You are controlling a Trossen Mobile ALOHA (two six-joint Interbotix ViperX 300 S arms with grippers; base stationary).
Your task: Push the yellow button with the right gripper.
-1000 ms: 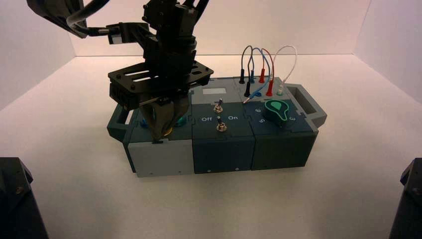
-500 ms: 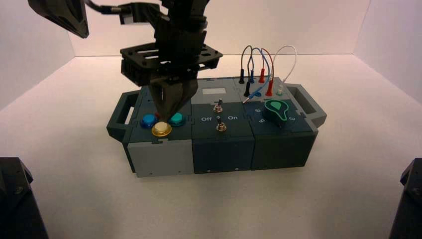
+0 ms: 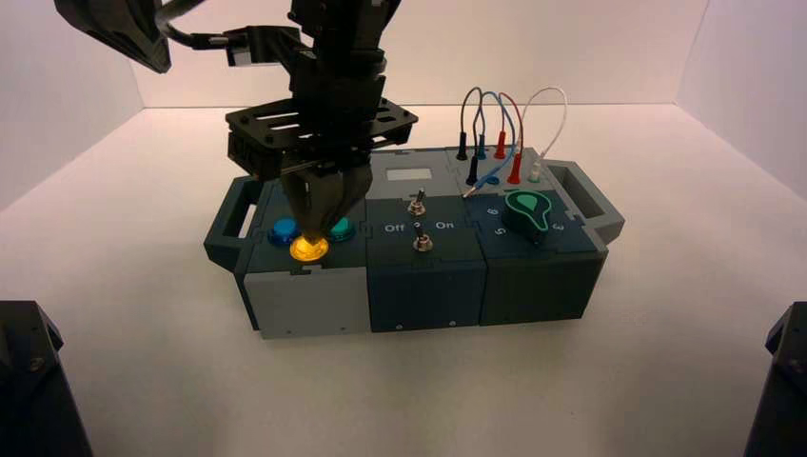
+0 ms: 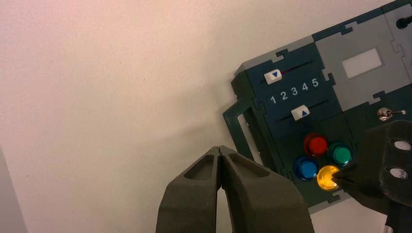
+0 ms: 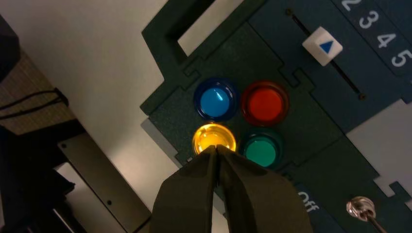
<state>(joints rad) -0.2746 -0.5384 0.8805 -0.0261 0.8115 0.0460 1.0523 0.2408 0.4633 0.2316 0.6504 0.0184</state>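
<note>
The yellow button (image 3: 309, 248) sits at the front of the four-button cluster on the left end of the box (image 3: 305, 300) and glows amber. My right gripper (image 3: 315, 235) is shut, and its pointed tip rests on the button's top. In the right wrist view the shut fingertips (image 5: 216, 148) meet at the near rim of the yellow button (image 5: 214, 137). My left gripper (image 4: 221, 148) is shut and empty, held high off the box's left side. Its view shows the yellow button (image 4: 326, 177) with the right gripper's tip (image 4: 341, 177) on it.
Blue (image 5: 215, 101), red-orange (image 5: 265, 103) and teal (image 5: 261, 151) buttons crowd the yellow one. Two sliders (image 4: 302, 112) lie behind them. Two toggle switches (image 3: 417, 205), a teal knob (image 3: 528, 211) and looped wires (image 3: 495, 124) fill the box's middle and right.
My right gripper was low over the yellow button, lifted clear half a second ago, and has come down onto it again. The button now glows brighter amber.
</note>
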